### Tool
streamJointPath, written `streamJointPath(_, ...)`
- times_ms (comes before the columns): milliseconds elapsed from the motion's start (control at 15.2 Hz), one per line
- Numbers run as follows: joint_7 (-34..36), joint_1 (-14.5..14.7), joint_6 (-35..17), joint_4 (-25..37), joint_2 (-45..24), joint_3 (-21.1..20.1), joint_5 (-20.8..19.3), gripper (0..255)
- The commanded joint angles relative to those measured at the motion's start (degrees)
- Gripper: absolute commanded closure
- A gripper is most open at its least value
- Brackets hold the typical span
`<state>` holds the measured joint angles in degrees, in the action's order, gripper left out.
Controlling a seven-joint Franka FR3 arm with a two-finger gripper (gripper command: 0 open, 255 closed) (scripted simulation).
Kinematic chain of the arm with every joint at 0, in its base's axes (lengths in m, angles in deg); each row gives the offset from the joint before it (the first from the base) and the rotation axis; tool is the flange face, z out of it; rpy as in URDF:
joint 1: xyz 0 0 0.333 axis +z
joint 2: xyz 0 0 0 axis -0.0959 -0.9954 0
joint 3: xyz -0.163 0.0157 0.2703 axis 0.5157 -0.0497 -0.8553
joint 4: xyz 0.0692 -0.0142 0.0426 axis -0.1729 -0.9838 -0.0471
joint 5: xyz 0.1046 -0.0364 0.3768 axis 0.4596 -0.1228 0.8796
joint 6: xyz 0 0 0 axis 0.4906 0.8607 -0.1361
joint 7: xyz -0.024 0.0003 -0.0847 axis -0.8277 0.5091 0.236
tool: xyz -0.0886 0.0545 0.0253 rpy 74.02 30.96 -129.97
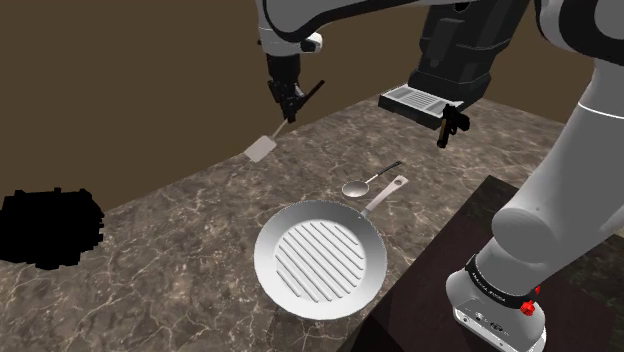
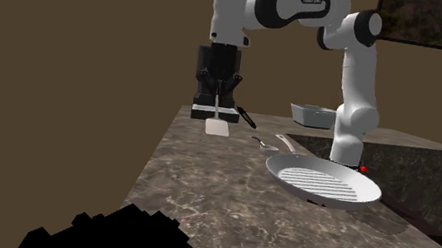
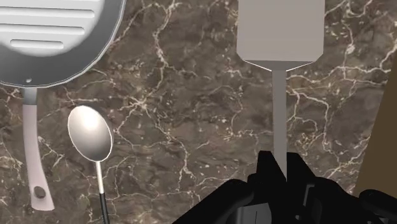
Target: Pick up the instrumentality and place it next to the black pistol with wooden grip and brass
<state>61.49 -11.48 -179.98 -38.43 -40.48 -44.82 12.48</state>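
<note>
My gripper is shut on a spatula, clasping its thin shaft between the black fingers. The pale flat blade hangs tilted low over the marble counter near its far edge, and the black handle sticks out behind the hand. In the second exterior view the gripper stands above the blade. The black pistol lies well off toward the shoulder view's right, beside a grey tray.
A round ribbed grill pan sits mid-counter with its handle pointing away. A metal spoon lies beside that handle. The stand rises at the lower right. A black area cuts into the counter's left end.
</note>
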Motion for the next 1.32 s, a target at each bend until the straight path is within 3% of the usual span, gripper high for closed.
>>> streamJointPath(0, -3.6, -2.6, -1.4, -4.4, 4.3, 0.7, 2.8, 255)
streamJointPath(594, -20.0, -9.0, -4.8, -18.9, 19.0, 8.1, 11.2, 255)
streamJointPath(1254, -36.0, -13.3, -6.1, -28.4, 27.9, 18.5, 12.9, 255)
